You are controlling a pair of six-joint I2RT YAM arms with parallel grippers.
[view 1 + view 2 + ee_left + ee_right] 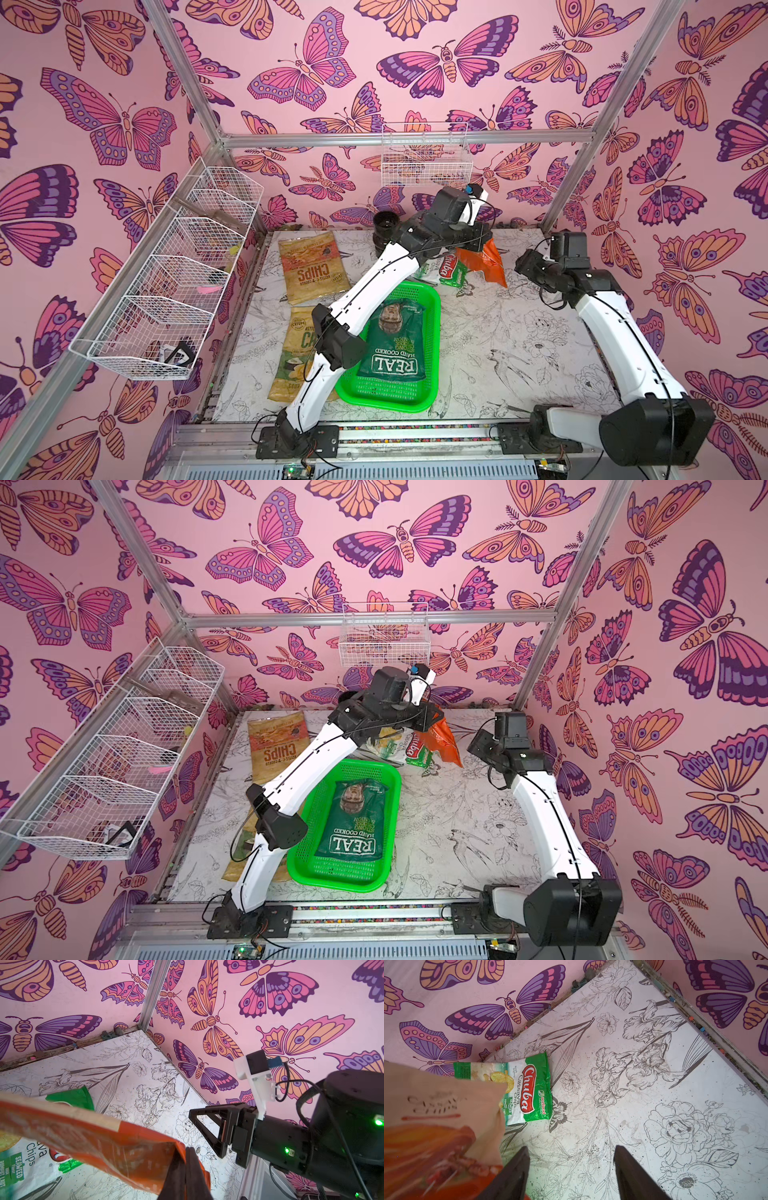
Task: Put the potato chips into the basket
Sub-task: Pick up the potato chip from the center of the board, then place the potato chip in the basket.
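**Orange-cream bag pinched at its seam, hanging beyond the basket**

- Left gripper (185, 1152): clamped tight on the flat end seam of the orange-cream bag (484, 262).
- The bag hangs upper right of centre in both top views, past the far end of the basket (384, 404).
- Right gripper (571, 1148): jaws spread, nothing between them.
- Handling, as judged: the bag is light, air-puffed foil, crinkly and slick, and its contents are brittle. The crimped seam is the best place to hold it. If squeezed at the belly, it would likely slip or its chips be crushed. Some swing is to be expected in transit.
- REAL bag (395, 353): lying inside the basket.
- CHIPS bag (311, 270) and Sour Cream bag (286, 365): flat on the table, left of the basket.
- Cassava bag (452, 272): on the table just beside the hanging bag.
- Hidden: the Sour Cream and Cassava bags are partly covered by the left arm.
- Whether the hanging bag's lower corner touches the table cannot be told.
- The bag is smeared with blur in the right wrist view.
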